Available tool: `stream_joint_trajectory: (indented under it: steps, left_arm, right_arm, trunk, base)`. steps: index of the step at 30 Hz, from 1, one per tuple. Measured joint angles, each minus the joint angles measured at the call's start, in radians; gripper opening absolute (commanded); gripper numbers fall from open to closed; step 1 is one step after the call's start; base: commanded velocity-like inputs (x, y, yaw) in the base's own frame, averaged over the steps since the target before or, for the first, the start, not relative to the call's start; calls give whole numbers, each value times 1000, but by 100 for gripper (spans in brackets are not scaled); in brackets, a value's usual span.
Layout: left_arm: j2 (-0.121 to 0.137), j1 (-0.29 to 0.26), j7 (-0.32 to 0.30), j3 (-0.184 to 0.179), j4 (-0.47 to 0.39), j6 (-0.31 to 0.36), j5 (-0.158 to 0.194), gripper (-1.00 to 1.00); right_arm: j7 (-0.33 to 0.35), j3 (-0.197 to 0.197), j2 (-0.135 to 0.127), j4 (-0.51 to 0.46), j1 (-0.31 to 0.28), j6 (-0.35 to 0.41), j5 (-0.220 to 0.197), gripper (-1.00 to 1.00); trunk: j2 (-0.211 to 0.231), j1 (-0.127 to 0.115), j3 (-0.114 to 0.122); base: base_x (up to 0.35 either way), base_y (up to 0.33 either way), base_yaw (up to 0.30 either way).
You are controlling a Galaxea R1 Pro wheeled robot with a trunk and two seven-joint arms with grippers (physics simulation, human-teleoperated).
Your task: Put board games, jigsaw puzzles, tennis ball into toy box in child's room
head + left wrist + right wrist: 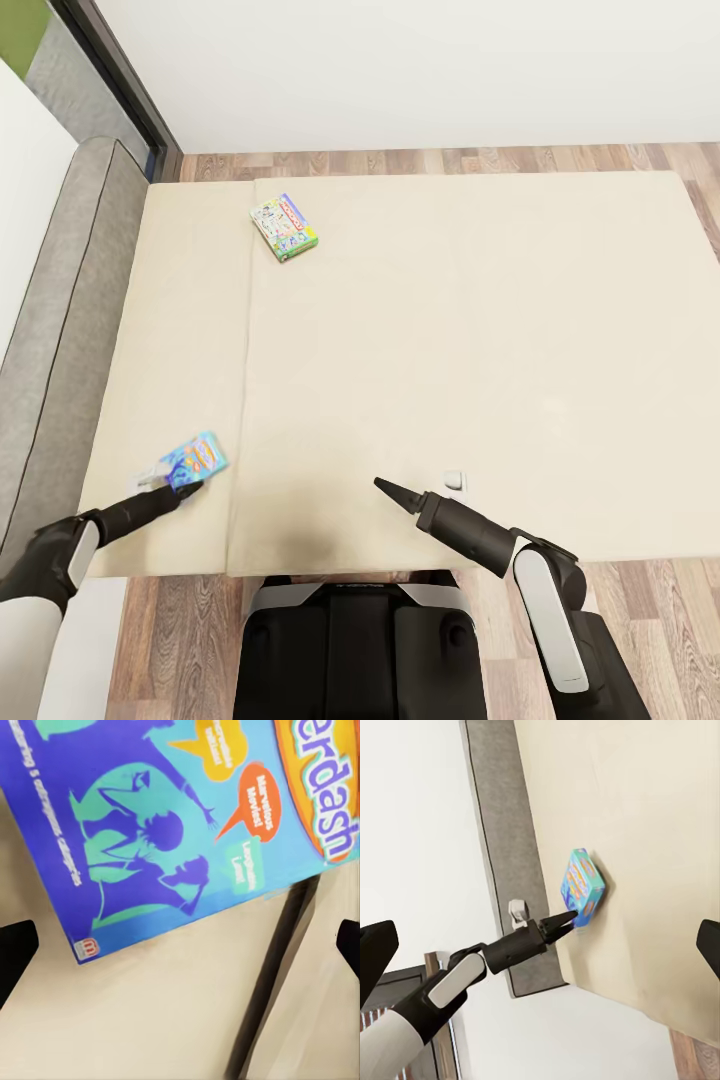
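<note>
Blue game box (172, 817) ("…erdash" lettering)

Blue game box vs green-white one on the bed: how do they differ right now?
The blue flat game box lies near the foot-side edge of the beige bed, with the left gripper at its edge; the green-white flat game box lies farther up the mattress, untouched. In the right wrist view the blue box looks tipped up; in the head view the green-white one lies flat. Both are thin printed rectangles.

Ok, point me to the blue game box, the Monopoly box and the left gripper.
Blue game box (197, 461), head view, middle of its cover.
Monopoly box (284, 227), head view, centre of its lid.
Left gripper (569, 919), right wrist view, between the fingertips at the blue box's edge.
</note>
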Motion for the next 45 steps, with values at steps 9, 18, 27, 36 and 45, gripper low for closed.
stream_joint_trajectory:
  steps: [9,18,27,36,45]
  left_arm:
    - [1,0,-5,8,-71,58,-1,100]
    - [1,0,3,9,-85,64,-2,100]
    - [12,0,7,57,-93,65,-2,100]
    - [36,0,8,104,-124,108,-3,100]
    - [33,-22,178,103,-164,188,-1,100]
  right_arm:
    - [0,-1,-1,0,0,0,1,100]
    - [0,-3,-1,0,0,1,2,100]
    - [0,-3,-1,0,0,0,1,100]
    - [-1,-3,-1,4,0,-1,1,100]
    - [-1,-1,-1,13,0,-1,1,100]
  trunk:
    - [0,0,0]
    - [0,0,0]
    - [0,0,0]
    - [0,0,0]
    - [0,0,0]
  base:
    - [0,0,0]
    - [0,0,0]
    - [0,0,0]
    - [0,0,0]
    - [0,0,0]
